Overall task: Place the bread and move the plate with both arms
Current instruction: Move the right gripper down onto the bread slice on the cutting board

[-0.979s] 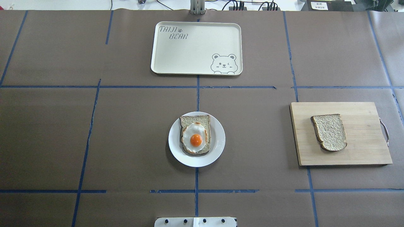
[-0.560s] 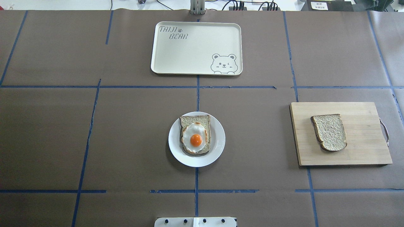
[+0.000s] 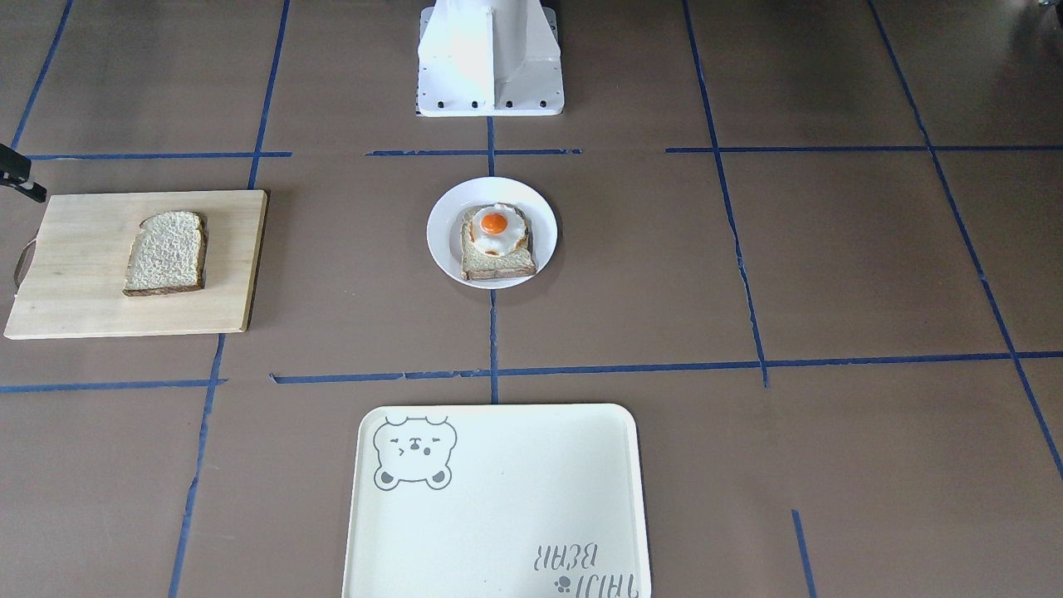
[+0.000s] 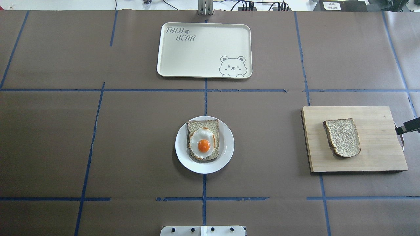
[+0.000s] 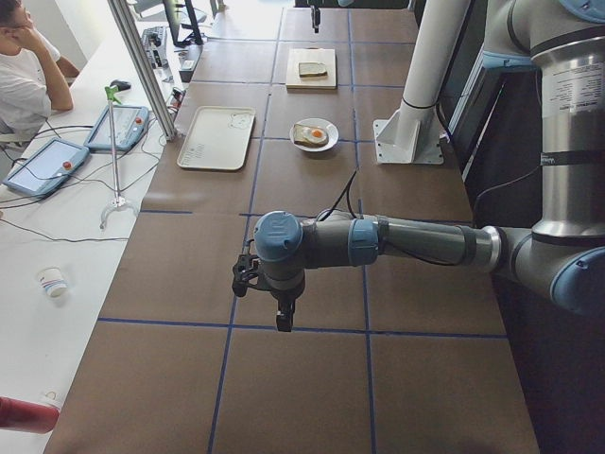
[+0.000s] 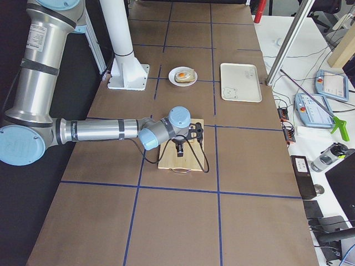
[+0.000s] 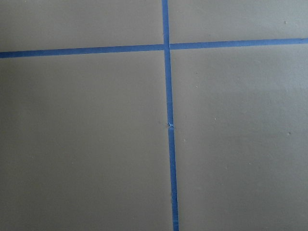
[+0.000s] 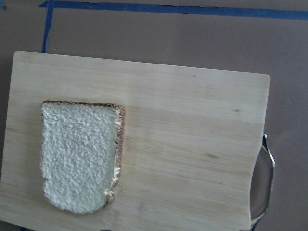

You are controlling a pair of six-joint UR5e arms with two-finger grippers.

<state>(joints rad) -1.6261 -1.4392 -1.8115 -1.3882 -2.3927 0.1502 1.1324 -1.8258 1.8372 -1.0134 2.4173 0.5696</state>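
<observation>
a plain slice of bread (image 4: 342, 137) lies flat on a wooden cutting board (image 4: 377, 147) at the robot's right side of the brown bench (image 4: 131, 147), its pale rough face up and its rounded top pointing toward the robot. at mid-bench a small white plate (image 4: 227, 147) carries a second slice topped with a fried egg (image 4: 203, 144), well apart from the board. beyond the plate, on the operators' side, sits a cream tray (image 4: 203, 49) with a bear drawing.

the right arm (image 6: 100, 130) reaches out low over the bench, its wrist hanging above the board's handle end; from overhead only a black tip shows at the frame's right edge, beside the board's metal handle (image 8: 267, 187). its jaws are wide open, and they hold nothing that can be seen. its wrist camera looks straight down on the bread and board.

the left arm (image 5: 416, 241) stretches over the far left end of the bench, well away from the plate, above crossing lines of blue tape (image 7: 168, 120). the state of its jaws cannot be told.
</observation>
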